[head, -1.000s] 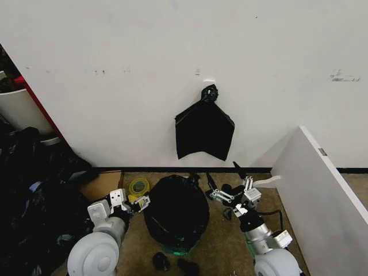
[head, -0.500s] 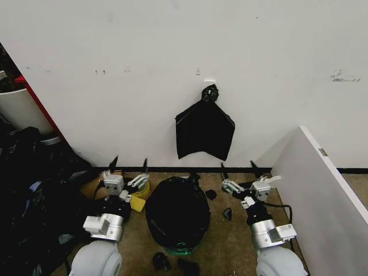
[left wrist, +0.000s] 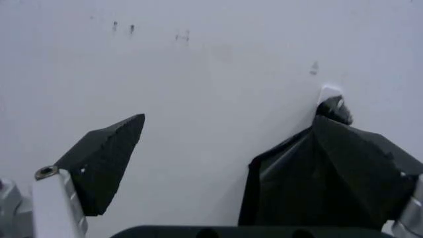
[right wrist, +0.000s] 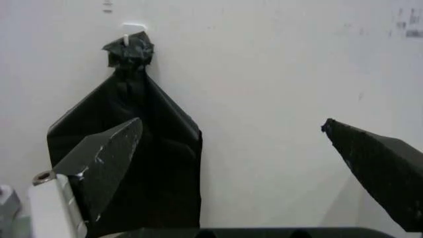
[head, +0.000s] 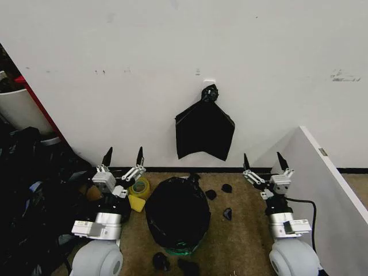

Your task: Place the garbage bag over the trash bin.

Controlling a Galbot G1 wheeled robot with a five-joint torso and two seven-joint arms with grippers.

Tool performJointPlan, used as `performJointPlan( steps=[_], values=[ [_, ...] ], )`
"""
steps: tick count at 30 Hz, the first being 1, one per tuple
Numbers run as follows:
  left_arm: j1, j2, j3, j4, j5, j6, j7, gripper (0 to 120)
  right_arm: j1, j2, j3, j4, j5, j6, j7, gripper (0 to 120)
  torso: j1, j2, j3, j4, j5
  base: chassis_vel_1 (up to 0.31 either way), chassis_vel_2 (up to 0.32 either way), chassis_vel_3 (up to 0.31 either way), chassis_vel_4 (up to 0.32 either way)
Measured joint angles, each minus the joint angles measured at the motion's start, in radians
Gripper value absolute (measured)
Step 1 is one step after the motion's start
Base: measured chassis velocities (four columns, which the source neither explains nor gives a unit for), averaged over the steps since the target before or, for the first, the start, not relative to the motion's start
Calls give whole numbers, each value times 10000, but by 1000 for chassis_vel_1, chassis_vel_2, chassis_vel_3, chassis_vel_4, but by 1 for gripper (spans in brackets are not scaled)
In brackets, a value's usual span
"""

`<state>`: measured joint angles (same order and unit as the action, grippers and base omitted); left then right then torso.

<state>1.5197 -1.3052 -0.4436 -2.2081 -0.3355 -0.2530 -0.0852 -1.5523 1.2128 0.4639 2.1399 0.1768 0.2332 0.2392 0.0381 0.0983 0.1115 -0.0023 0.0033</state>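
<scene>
One garbage bag [head: 176, 214] covers one trash bin [head: 178, 250]. Two grippers stand raised, the left gripper [head: 122, 160] and the right gripper [head: 263, 165], each with two dark fingers spread apart. One knotted bunch of flat bags [head: 204, 131] hangs on the wall. One yellow tape roll [head: 138, 187] lies on the floor.

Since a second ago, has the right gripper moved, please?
Yes. The right gripper has pulled away from the bag-covered trash bin, moving sideways toward the white panel, jaws open.
</scene>
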Motion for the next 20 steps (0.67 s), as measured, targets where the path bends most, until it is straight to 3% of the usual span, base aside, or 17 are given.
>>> performJointPlan(
  steps=[20],
  values=[
    [-303, -24, -19, 443, 306, 23, -34, 100, -296, 342, -240, 358, -215, -31, -714, 100, 0, 0, 0, 1, 2, 0, 0, 0, 0]
  ],
)
